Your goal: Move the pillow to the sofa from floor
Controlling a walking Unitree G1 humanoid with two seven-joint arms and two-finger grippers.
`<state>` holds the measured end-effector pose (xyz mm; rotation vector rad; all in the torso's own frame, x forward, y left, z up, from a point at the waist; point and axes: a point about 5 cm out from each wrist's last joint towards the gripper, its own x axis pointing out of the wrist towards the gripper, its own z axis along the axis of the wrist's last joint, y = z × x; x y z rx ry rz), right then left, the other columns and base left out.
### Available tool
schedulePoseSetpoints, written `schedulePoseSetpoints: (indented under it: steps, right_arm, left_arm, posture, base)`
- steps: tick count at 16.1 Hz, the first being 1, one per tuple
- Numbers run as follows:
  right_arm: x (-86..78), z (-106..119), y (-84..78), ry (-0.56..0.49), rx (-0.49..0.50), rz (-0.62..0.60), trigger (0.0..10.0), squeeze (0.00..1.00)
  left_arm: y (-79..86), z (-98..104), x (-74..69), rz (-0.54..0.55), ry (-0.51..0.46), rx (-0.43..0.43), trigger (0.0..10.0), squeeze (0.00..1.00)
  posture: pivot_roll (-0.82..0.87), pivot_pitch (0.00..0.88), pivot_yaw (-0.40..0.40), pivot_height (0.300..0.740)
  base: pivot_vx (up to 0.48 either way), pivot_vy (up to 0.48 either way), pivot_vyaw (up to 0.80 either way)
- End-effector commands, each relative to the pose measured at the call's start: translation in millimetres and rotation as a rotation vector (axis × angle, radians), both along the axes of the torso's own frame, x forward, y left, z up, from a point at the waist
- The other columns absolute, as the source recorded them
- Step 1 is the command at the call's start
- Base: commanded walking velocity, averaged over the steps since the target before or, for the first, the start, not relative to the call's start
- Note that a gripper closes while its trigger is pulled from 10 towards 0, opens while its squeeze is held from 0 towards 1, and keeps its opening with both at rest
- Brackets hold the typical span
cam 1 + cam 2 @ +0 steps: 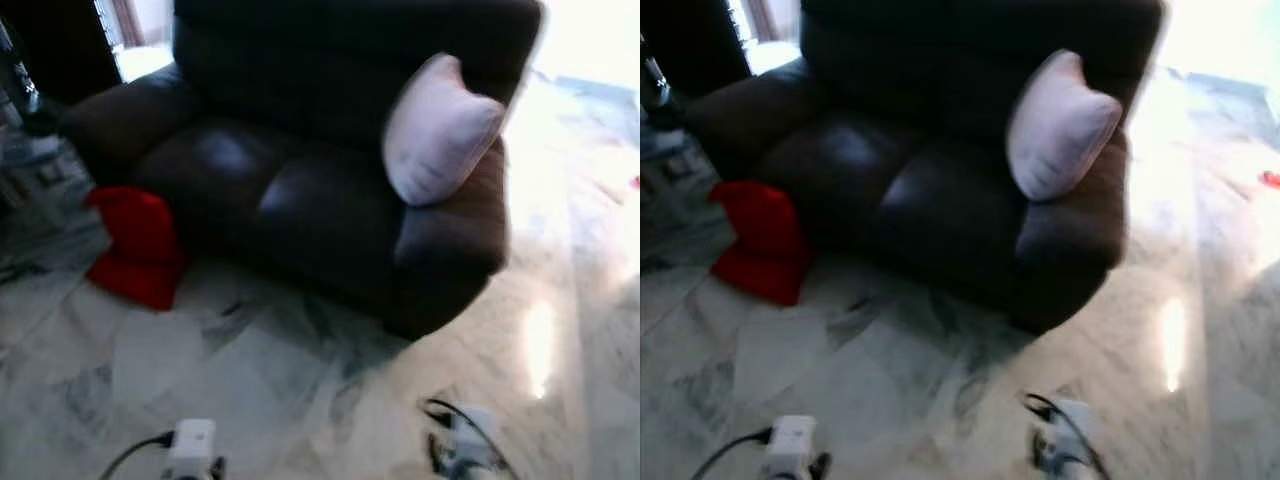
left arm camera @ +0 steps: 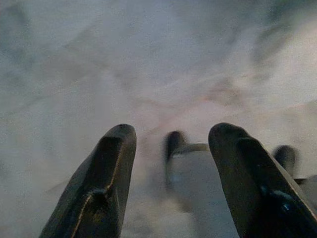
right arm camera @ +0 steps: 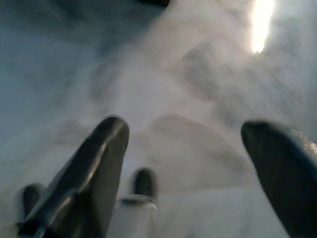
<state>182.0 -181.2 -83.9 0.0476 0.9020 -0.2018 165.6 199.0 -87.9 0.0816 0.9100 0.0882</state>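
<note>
a dark leather sofa [image 1: 300, 170] fills the upper middle of the head view, standing on a pale marble floor [image 1: 250, 380] veined with grey. a red pillow [image 1: 138, 245] lies on the floor at the left of the frame, leaning against the sofa's front corner below its left armrest. a white pillow [image 1: 438, 130] sits propped on the sofa against the right armrest and backrest. bright light glares off the floor at the right side, with a shiny patch at lower right. dark furniture stands at the upper left edge, too blurred to tell what. the left gripper [image 2: 171, 148] hangs over bare marble, fingers spread apart, holding nothing. the right gripper [image 3: 190, 148] also points at the floor, fingers wide apart and empty.
</note>
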Motion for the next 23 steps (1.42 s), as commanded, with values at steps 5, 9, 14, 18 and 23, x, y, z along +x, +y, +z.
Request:
schedulePoseSetpoints:
  steps: [5, 9, 14, 18, 23]
  right_arm:
    - [-8.6, -2.7, -13.4, 0.045, -0.052, 0.013, 10.0, 0.0]
    - [-12.6, -2.8, -20.1, 0.03, -0.056, 0.017, 10.0, 0.0]
    - [-14.1, -2.8, -24.7, 0.034, -0.062, 0.012, 10.0, 0.0]
    - [-11.5, -1.2, -24.9, 0.014, -0.051, 0.008, 10.0, 0.0]
    - [-10.2, -0.5, -25.6, 0.012, -0.055, 0.008, 10.0, 0.0]
  left_arm:
    - [-7.8, -0.5, 2.2, -0.029, 0.009, -0.005, 10.0, 0.0]
    - [-6.3, 0.3, 3.8, -0.032, 0.007, -0.002, 10.0, 0.0]
    - [-6.6, 0.7, 4.9, -0.024, 0.004, -0.002, 10.0, 0.0]
    - [-6.0, 1.5, 6.7, -0.024, 0.001, 0.0, 10.0, 0.0]
    - [-6.3, 1.9, 7.8, -0.023, 0.001, 0.0, 10.0, 0.0]
  posture:
    - [0.02, 0.0, -0.037, 0.74]
    - [0.01, 0.0, -0.032, 0.74]
    - [0.02, 0.023, -0.035, 0.74]
    - [0.01, 0.039, -0.032, 0.74]
    - [0.01, 0.06, -0.03, 0.74]
  base:
    - [0.0, 0.454, -0.62]
    - [0.0, 0.454, 0.0]
    - [0.0, 0.452, 0.0]
    - [0.0, 0.454, 0.0]
    - [0.0, 0.454, 0.0]
